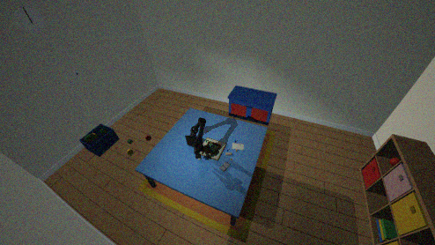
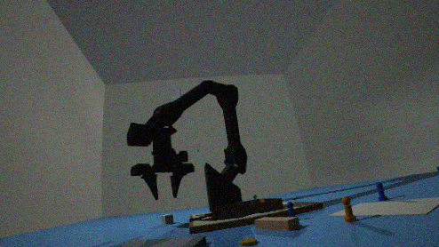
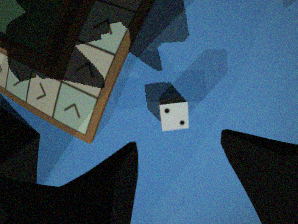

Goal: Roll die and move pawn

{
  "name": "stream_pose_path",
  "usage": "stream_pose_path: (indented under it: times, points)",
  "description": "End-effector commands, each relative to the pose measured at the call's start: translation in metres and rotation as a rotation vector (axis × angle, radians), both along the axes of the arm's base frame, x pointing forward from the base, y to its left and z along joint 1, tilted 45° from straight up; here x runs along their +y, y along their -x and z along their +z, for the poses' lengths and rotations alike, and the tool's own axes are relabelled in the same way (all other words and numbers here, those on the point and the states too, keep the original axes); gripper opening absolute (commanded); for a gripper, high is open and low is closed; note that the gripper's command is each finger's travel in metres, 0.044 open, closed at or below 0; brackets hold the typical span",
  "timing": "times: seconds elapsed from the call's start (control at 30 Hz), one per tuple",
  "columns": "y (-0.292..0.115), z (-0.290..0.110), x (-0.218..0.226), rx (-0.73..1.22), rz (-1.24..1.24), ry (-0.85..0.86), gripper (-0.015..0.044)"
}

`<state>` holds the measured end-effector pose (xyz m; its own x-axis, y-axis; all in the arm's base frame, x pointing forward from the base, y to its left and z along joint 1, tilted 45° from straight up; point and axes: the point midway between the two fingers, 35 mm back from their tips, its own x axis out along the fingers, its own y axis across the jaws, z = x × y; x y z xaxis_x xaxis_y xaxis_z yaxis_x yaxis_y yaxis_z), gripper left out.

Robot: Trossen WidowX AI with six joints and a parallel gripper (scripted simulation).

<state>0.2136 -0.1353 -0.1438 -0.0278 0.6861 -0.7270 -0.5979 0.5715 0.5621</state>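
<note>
The white die (image 3: pixel 173 116) (image 2: pixel 167 219) lies on the blue table (image 3: pixel 200 196) (image 2: pixel 355 235) (image 1: pixel 176 172), a short way off the board's corner. The board (image 3: pixel 79 106) (image 2: pixel 249 213) (image 1: pixel 218 143) has a wooden rim and pale squares with arrows around a dark tray. A small green pawn (image 2: pixel 255 196) stands on the board's far side. My gripper (image 3: pixel 180 143) (image 2: pixel 163 187) (image 1: pixel 199 155) is open and empty. It hangs well above the table, pointing down, with the die below and between its fingers. The arm's shadow covers much of the board in the wrist view.
On the table lie a wooden block (image 2: pixel 277 223), a yellow disc (image 2: pixel 248 242), a white sheet (image 2: pixel 391 206) (image 1: pixel 238 145), a blue pawn (image 2: pixel 290 208), an orange pawn (image 2: pixel 347 209) and another blue pawn (image 2: pixel 379 191). A blue chest (image 1: pixel 252 104), a blue bin (image 1: pixel 99 138) and a shelf (image 1: pixel 398 189) stand on the floor.
</note>
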Motion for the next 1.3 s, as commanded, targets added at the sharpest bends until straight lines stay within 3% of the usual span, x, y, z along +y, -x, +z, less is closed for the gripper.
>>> stream_pose_path:
  times: [0.0,1.03,1.27]
  points:
    - [-0.004,-0.007,0.003,-0.005,-0.012,-0.002,0.0275]
    - [-0.002,-0.046,0.043,-0.006,-0.012,-0.005,0.0275]
    - [-0.002,-0.046,0.043,-0.006,-0.012,-0.005,0.0111]
